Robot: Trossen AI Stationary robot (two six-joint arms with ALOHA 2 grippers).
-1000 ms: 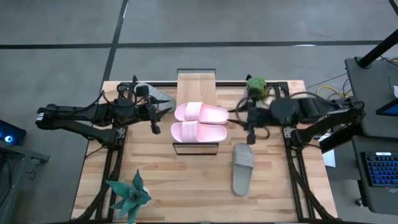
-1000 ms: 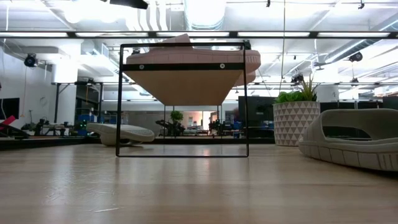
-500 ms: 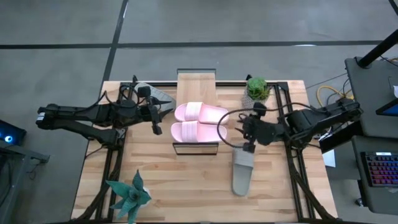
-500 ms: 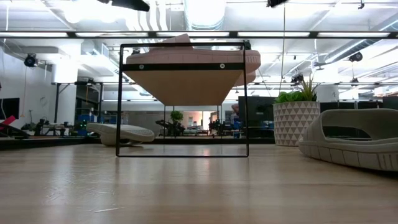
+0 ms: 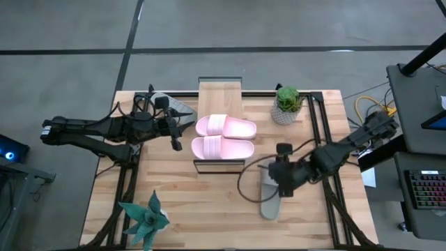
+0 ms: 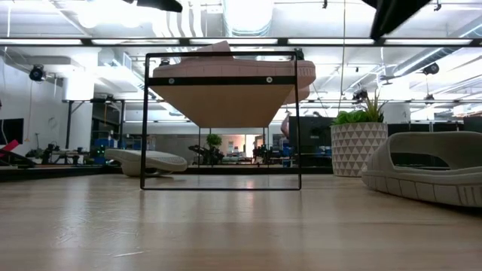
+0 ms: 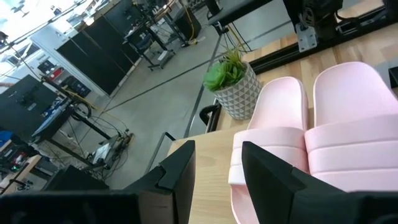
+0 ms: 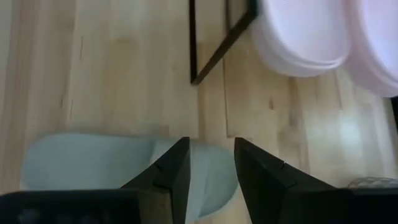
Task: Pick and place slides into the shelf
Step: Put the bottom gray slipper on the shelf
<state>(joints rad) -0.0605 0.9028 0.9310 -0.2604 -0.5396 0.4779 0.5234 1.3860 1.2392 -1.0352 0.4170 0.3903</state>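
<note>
The shelf [image 5: 220,94] stands mid-table with two pink slides [image 5: 225,126] [image 5: 223,148] side by side on its plank top. One grey slide [image 5: 270,199] lies sole-down on the table near the shelf's right side. A second grey slide [image 5: 178,108] lies at the far left, behind my left arm. My right gripper [image 8: 211,171] hovers open above the first grey slide [image 8: 93,162], tipped steeply down, fingers over one end without touching. My left gripper [image 7: 217,174] waits open to the left of the shelf, facing the pink slides [image 7: 348,124].
A potted plant [image 5: 286,104] stands at the far right of the table. A spiky green plant [image 5: 145,219] sits at the near left corner. The shelf's black frame leg [image 8: 217,53] stands close to my right gripper. Bare wood lies toward the near edge [image 5: 209,209].
My right gripper has swung from beside the shelf's right end, near the potted plant, toward the table's near edge and down. It has tipped from nearly level to pointing steeply down over the grey slide. No slide has moved.
</note>
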